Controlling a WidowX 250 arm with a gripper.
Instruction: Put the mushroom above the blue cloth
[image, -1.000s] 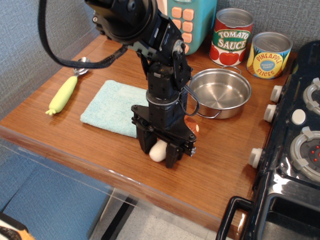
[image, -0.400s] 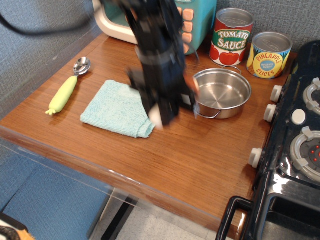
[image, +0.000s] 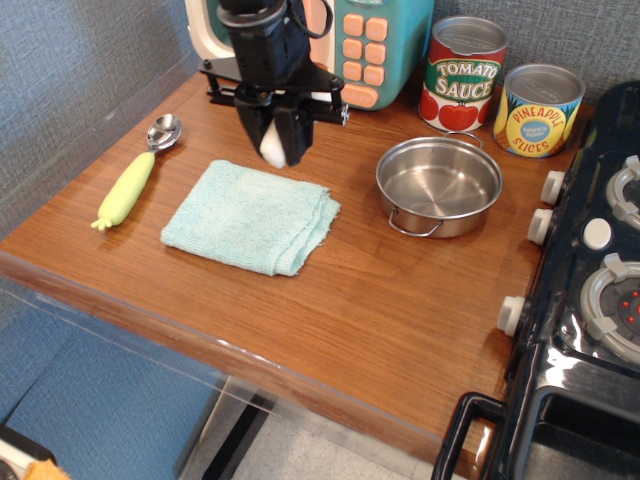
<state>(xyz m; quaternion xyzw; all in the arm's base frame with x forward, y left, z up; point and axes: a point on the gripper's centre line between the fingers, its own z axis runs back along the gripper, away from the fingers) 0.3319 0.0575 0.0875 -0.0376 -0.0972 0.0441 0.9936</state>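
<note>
My gripper (image: 273, 145) hangs over the table just beyond the far edge of the blue cloth (image: 250, 215). It is shut on the mushroom (image: 271, 148), whose cream-white stem shows between the black fingers; its cap is hidden. The mushroom is held a little above the wood, near the front of the toy microwave. The light teal cloth lies flat at the left middle of the table, its right side slightly rumpled.
A yellow-green handled spoon (image: 131, 180) lies left of the cloth. A steel pot (image: 439, 184) stands to the right. A teal toy microwave (image: 375, 45), a tomato sauce can (image: 462, 75) and a pineapple can (image: 537, 110) line the back. A black toy stove (image: 590, 290) fills the right side.
My gripper lifted the mushroom from the table's front, near the cloth's right corner, and carried it back and left to beyond the cloth's far edge.
</note>
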